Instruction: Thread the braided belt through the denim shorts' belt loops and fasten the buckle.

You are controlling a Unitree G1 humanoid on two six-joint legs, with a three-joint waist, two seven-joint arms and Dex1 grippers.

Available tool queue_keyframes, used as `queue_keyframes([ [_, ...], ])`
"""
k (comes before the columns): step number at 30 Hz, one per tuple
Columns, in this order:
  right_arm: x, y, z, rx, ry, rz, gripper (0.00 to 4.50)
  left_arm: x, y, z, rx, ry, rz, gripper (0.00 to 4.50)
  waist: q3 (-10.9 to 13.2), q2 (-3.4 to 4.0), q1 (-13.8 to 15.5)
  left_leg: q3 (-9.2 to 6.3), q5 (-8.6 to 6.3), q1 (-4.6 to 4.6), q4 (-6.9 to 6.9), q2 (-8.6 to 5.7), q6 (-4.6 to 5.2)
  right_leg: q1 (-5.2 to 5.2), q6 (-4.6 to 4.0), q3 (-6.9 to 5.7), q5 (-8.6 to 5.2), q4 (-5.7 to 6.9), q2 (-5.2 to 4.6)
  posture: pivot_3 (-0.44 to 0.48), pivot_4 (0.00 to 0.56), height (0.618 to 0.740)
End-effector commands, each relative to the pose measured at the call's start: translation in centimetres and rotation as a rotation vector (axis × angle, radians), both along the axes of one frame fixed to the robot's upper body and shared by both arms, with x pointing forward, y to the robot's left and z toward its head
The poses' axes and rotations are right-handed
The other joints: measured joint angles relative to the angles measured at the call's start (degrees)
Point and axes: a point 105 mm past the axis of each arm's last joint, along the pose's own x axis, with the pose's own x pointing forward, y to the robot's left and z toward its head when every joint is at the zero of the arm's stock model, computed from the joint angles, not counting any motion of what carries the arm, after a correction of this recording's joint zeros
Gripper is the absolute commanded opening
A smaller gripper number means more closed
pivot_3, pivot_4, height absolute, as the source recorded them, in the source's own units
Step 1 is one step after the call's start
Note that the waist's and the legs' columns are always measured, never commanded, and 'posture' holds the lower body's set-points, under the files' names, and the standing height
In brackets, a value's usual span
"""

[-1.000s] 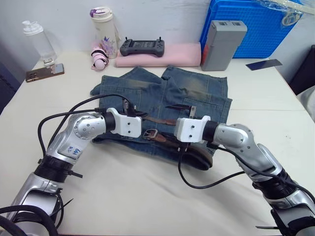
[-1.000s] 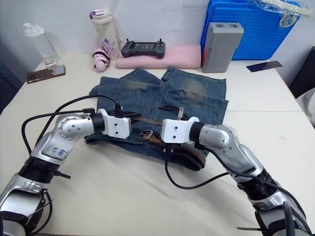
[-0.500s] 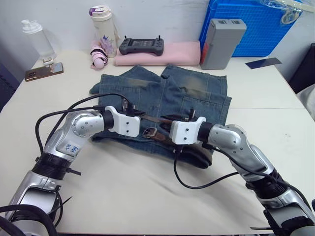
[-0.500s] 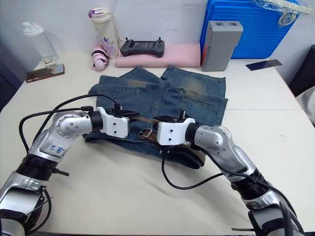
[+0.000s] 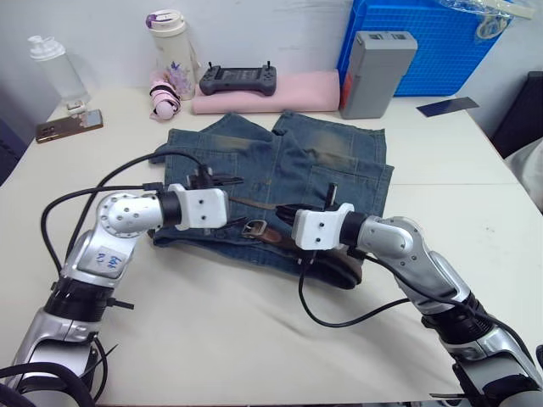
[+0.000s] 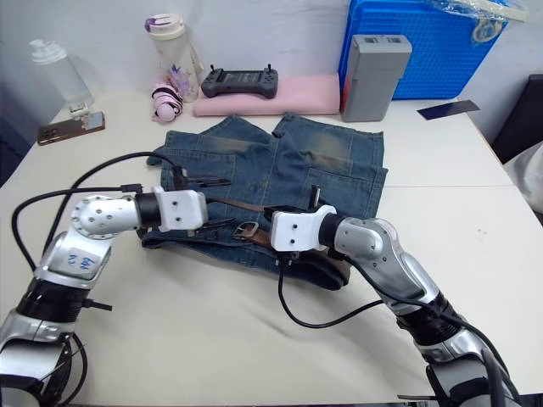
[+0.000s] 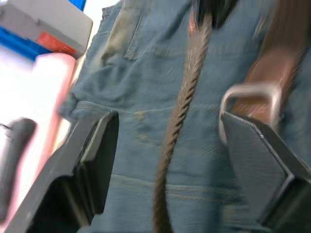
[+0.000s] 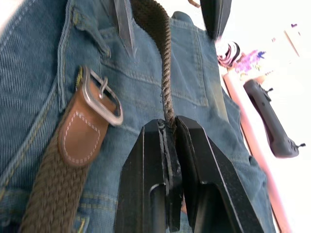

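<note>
Right wrist view — right tool [image 8: 169, 127] pinches braided belt [image 8: 160, 58].

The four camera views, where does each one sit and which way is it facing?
Left eye view: head camera, looking down at denim shorts, both arms in view.
Right eye view: its stereo twin, same scene.
Left wrist view: on the left arm, between open jaws, toward the braided belt and buckle.
Right wrist view: on the right arm; jaws shut on the belt.
Both wrist views share belt, buckle and denim.
</note>
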Motion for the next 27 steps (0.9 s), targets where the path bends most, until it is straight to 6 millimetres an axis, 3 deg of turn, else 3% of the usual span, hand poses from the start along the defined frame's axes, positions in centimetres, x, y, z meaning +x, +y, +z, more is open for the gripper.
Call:
queue_keyframes([
  [1, 0.1, -0.4, 1.2, 0.024, -0.040, -0.016, 0.00, -2.9, 1.4, 3.9, -0.281, 0.238, -0.034, 3.43, 0.0, 0.00, -0.3, 0.00, 0.00, 0.00, 0.00, 0.01, -0.02, -0.03, 0.00, 0.01, 0.00, 0.01, 0.01, 0.000, 0.150, 0.647],
  [3, 0.1, -0.5, 1.1, 0.021, -0.042, -0.021, 0.00, -3.5, 2.5, 6.4, -0.529, 0.340, -0.032, 3.43, 0.0, 0.01, -0.2, -0.03, -0.02, 0.00, 0.00, 0.06, -0.05, -0.06, -0.05, 0.02, -0.02, 0.06, 0.04, 0.000, 0.150, 0.647],
  [7, 0.1, -0.6, 1.1, 0.019, -0.053, -0.027, 0.00, -6.6, 2.7, 6.0, -0.686, 0.620, -0.115, 3.43, 0.0, 0.02, -0.2, -0.11, -0.01, 0.02, 0.00, 0.06, -0.08, -0.06, -0.06, 0.05, -0.03, 0.12, 0.08, 0.000, 0.150, 0.647],
  [11, 0.0, -0.4, 1.2, 0.008, -0.087, -0.017, 0.00, -8.0, 1.7, 1.6, -0.966, 1.011, -0.056, 3.43, 0.0, 0.05, -0.1, -0.08, -0.02, 0.08, 0.06, 0.03, -0.09, -0.05, -0.07, 0.14, -0.03, 0.31, 0.03, 0.000, 0.150, 0.647],
  [14, -0.1, -0.3, 1.0, -0.001, -0.106, -0.010, 0.00, -7.2, 0.5, -0.4, -1.108, 1.140, 0.073, 3.43, 0.0, 0.03, 0.2, -0.10, -0.06, 0.05, 0.27, 0.03, -0.14, -0.06, -0.10, 0.15, -0.05, 0.47, 0.06, 0.000, 0.150, 0.647],
  [17, -0.4, -0.1, 1.0, -0.004, -0.124, 0.002, 0.00, -4.8, -0.4, -1.1, -1.308, 1.245, 0.219, 3.43, 0.0, 0.03, 0.7, -0.11, -0.25, -0.05, 0.86, 0.03, -0.17, -0.09, -0.32, 0.18, -0.17, 0.94, 0.07, 0.000, 0.150, 0.647],
  [21, -0.7, 0.1, 0.8, -0.026, -0.152, 0.021, 0.00, -1.6, -0.8, 0.0, -1.606, 1.307, 0.338, 3.43, 0.0, 0.01, 1.6, 0.12, -0.70, -0.19, 1.73, 0.03, -0.09, -0.29, -0.76, 0.20, -0.44, 1.62, 0.08, 0.000, 0.150, 0.647],
  [24, -0.8, 0.1, 0.8, -0.028, -0.162, 0.025, 0.00, -1.4, -1.4, 0.4, -1.628, 1.319, 0.385, 3.43, 0.0, -0.03, 1.4, 0.39, -1.53, -1.00, 3.21, 0.09, -0.12, -0.94, -0.28, 0.26, -1.33, 2.80, 0.08, 0.000, 0.150, 0.647],
  [27, -0.9, 0.2, 0.9, -0.027, -0.172, 0.030, 0.00, -1.1, -1.7, -0.7, -1.648, 1.368, 0.497, 3.43, 0.0, -0.03, 1.1, 0.57, -2.02, -1.39, 3.97, 0.12, -0.13, -1.80, -0.49, 0.41, -1.50, 4.19, 0.06, 0.000, 0.150, 0.647],
])
